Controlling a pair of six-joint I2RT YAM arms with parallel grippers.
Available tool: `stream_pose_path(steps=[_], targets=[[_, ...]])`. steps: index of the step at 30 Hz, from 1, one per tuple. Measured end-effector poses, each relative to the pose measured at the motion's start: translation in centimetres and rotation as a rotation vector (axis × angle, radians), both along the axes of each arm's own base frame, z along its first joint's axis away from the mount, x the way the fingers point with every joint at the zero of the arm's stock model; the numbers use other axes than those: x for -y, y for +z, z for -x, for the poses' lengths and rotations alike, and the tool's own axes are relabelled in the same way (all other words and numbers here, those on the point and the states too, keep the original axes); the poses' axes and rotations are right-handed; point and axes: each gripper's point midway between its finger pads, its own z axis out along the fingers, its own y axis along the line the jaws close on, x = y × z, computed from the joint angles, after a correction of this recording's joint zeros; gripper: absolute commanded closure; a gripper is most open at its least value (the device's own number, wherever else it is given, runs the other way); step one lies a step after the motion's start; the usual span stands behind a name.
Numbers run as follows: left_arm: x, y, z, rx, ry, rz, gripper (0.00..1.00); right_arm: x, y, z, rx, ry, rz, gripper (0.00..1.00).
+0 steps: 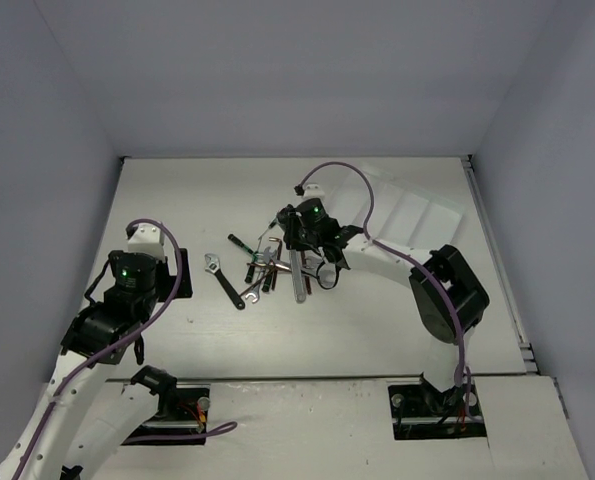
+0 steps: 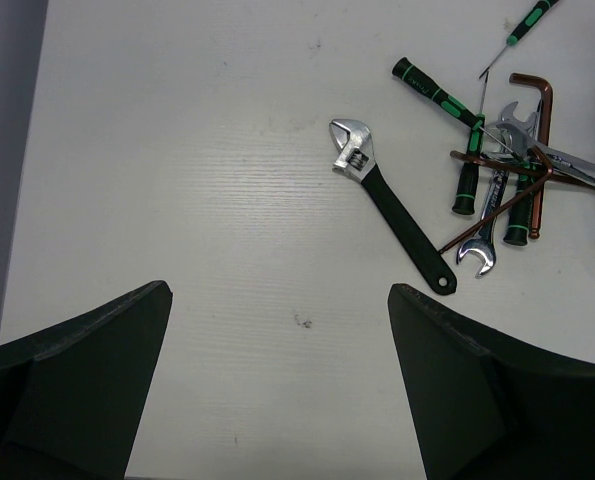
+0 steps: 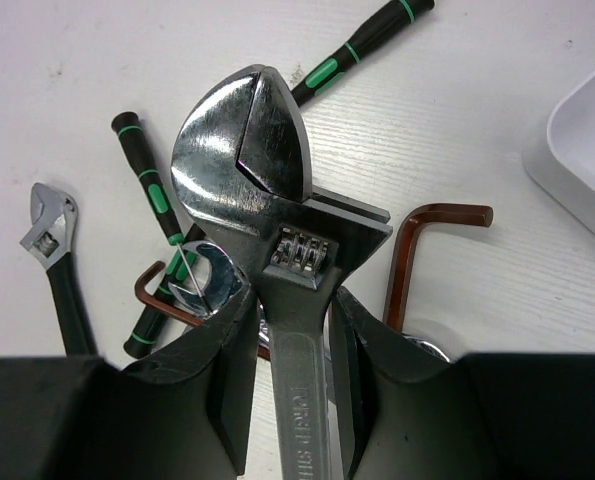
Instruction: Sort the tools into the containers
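Note:
My right gripper (image 3: 295,310) is shut on the shaft of a large silver adjustable wrench (image 3: 277,190) and holds it above the tool pile (image 1: 262,265); in the top view the wrench (image 1: 298,280) hangs below the gripper (image 1: 302,245). Below it lie green-and-black screwdrivers (image 3: 147,190), a reddish-brown hex key (image 3: 417,240) and an open-end wrench (image 3: 207,280). A black-handled adjustable wrench (image 2: 387,205) lies left of the pile. My left gripper (image 2: 279,295) is open and empty over bare table, near and left of it. The translucent tray (image 1: 432,215) stands at the far right.
The tray's corner (image 3: 587,150) shows at the right edge of the right wrist view. The right arm crosses over the tray's near left part. Grey walls close the table on three sides. Bare table lies left of the black-handled wrench (image 1: 222,280).

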Motion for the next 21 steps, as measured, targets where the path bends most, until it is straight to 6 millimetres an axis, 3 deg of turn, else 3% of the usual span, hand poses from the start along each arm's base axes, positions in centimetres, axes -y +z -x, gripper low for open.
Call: stream_pose_path(steps=[6, 21], targets=[[0.0, 0.0, 0.0, 0.0, 0.0, 0.0, 0.12, 0.5, 2.2, -0.6, 0.048, -0.016, -0.045, 1.0], [0.0, 0.1, 0.0, 0.003, 0.001, 0.003, 0.12, 4.4, 7.1, -2.3, 0.187, -0.156, -0.072, 1.0]])
